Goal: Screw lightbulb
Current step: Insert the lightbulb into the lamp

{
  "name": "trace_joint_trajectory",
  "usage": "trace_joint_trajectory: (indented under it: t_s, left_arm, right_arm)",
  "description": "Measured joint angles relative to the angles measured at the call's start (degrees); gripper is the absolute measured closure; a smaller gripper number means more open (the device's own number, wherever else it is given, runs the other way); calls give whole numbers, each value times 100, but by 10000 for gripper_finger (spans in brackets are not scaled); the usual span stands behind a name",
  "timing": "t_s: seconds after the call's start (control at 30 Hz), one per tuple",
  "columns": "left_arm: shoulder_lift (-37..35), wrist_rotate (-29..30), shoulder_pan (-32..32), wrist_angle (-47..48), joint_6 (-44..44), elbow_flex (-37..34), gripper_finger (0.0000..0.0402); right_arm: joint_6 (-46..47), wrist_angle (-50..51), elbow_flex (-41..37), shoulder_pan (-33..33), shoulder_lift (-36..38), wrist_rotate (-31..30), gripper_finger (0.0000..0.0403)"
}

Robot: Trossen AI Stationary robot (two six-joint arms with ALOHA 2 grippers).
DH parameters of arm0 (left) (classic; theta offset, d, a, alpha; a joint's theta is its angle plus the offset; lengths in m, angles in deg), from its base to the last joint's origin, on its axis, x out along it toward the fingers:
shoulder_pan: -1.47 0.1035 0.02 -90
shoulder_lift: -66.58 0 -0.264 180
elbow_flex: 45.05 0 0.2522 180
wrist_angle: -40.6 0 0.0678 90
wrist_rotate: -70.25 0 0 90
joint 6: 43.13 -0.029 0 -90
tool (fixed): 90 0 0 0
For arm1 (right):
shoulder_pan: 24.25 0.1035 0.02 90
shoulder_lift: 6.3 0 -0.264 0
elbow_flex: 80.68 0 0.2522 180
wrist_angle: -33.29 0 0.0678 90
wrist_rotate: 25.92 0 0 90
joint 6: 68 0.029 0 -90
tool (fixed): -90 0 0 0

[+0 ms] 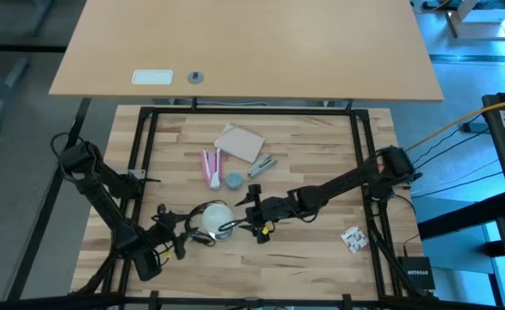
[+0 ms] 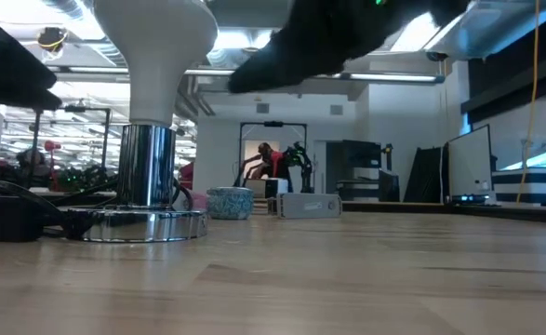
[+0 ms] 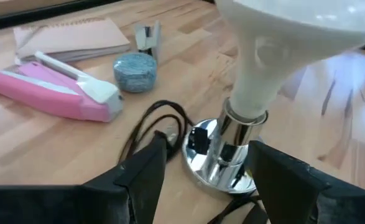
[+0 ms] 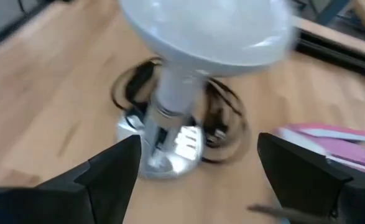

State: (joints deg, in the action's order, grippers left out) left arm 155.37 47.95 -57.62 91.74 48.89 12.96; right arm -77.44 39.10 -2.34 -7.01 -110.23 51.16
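Near the front middle of the bench (image 1: pixel 312 146), the lightbulb (image 1: pixel 217 216) stands upright with its dome up and its narrow base seated in a shiny chrome socket (image 2: pixel 146 167) that rises from a round chrome base plate (image 2: pixel 138 223); a black cord (image 3: pixel 150 121) loops on the wood beside that plate. From the front left corner the left arm reaches in low and bent, and the left gripper (image 1: pixel 190 234) sits just beside the bulb; its wrist view shows its two dark fingers (image 3: pixel 146 176) spread, one on each side of the chrome socket, with a clear gap to the metal. From the right edge the right arm stretches long and nearly flat across the bench, and the right gripper (image 1: pixel 237 222) ends just beside the bulb's other side; its fingers (image 4: pixel 110 171) are spread wide on either side of the socket and base, touching neither. Farther back on the bench lie a pink and white tool (image 1: pixel 210 167), a small light-blue round cap (image 1: pixel 234 181), a tan notepad (image 1: pixel 240 142) and a small metal clip (image 1: pixel 262 164). Near the front right corner lies a small crumpled white wrapper (image 1: pixel 353 238).
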Motion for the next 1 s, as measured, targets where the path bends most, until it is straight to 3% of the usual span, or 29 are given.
trace_joint_trajectory:
  t_s: [0.23,0.4,0.6,0.73,0.87,1.0]
  left_arm:
    - [-901,-136,-65,1001,353,0,180]
    - [-1580,-516,-61,1178,-197,0,180]
    - [-1952,-939,-61,1148,-619,0,180]
    - [-1998,-1156,-48,1153,-675,0,180]
    - [-2004,-1189,-50,1177,-552,0,180]
    - [-2004,-1184,-40,1230,-550,0,180]
  right_arm:
    - [-426,1182,2,0,1293,-488,75]
    - [-721,2144,2,0,2190,-410,75]
    - [-105,3298,-10,0,2986,-761,75]
    - [409,3264,-593,102,3249,-1085,75]
    - [1201,1535,-2068,280,3236,-1210,75]
    - [1483,-2638,-3722,369,2609,-977,75]
